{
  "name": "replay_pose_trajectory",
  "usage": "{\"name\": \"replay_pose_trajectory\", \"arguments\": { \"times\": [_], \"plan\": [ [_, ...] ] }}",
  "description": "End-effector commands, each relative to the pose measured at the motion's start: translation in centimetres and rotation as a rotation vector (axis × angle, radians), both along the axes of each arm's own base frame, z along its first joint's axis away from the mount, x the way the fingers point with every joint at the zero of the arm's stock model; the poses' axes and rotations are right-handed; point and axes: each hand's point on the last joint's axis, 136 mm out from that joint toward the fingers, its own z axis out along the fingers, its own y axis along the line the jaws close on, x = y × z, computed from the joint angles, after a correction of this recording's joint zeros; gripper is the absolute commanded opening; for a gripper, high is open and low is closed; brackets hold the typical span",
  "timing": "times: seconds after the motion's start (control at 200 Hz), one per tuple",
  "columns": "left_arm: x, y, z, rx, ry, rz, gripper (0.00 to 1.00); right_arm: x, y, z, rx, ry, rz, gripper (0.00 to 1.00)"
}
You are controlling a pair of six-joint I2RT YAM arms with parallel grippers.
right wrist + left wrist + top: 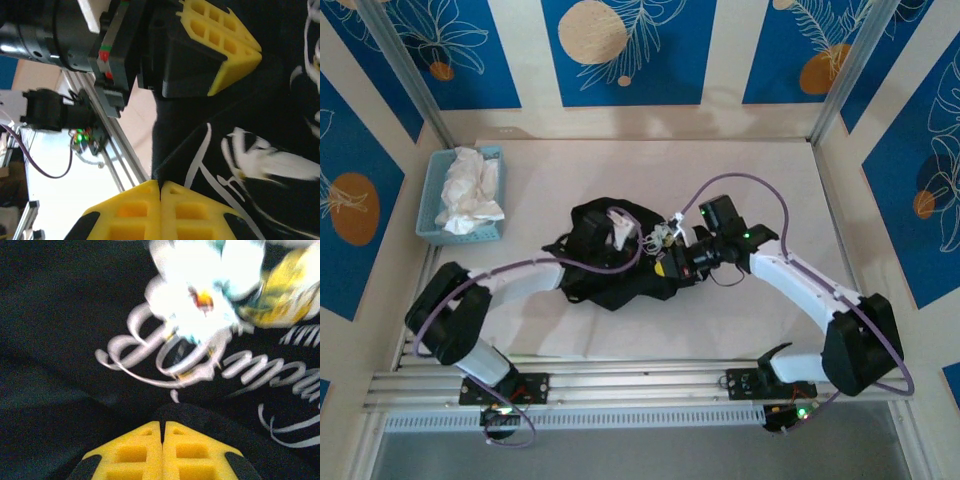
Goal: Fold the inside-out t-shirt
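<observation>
The black t-shirt point(610, 285) lies bunched in the middle of the table, with white lettering and a bright print showing on it point(60, 340). My left gripper point(634, 254) reaches in from the left and is shut, empty, above the black cloth point(162, 424). Just to its right, my right gripper point(673, 262) is shut on an edge of the same shirt point(160, 183), beside white script. In the right wrist view the left gripper's yellow fingers point(220, 45) are pressed together above the cloth point(280, 100).
A blue basket point(432, 200) with a crumpled white cloth point(470, 190) stands at the back left. Metal rails point(640, 380) run along the near edge by the arm bases. Bare pale table point(770, 170) surrounds the shirt, bounded by patterned walls.
</observation>
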Motion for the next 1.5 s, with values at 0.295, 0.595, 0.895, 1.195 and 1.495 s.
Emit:
{"name": "replay_pose_trajectory", "arguments": {
  "times": [0.295,0.595,0.895,1.195,1.495],
  "plan": [
    [7.8,9.2,22.0,-0.256,-0.375,0.29,0.0,5.0,1.5,16.8,0.21,-0.527,-0.126,0.0],
    [14.4,12.8,16.2,0.096,-0.277,0.506,0.52,11.0,3.2,15.9,0.164,-0.492,-0.217,0.0],
    [3.4,8.0,11.3,-0.147,-0.245,0.159,0.75,12.8,3.7,14.2,0.173,-0.413,-0.202,0.0],
    [1.2,1.6,6.7,-0.117,-0.162,-0.071,0.74,13.3,3.7,14.1,0.174,-0.396,-0.197,0.0],
    [2.9,2.1,6.5,-0.12,-0.153,0.001,0.26,15.7,2.2,11.3,0.017,-0.406,-0.238,0.0]
  ]
}}
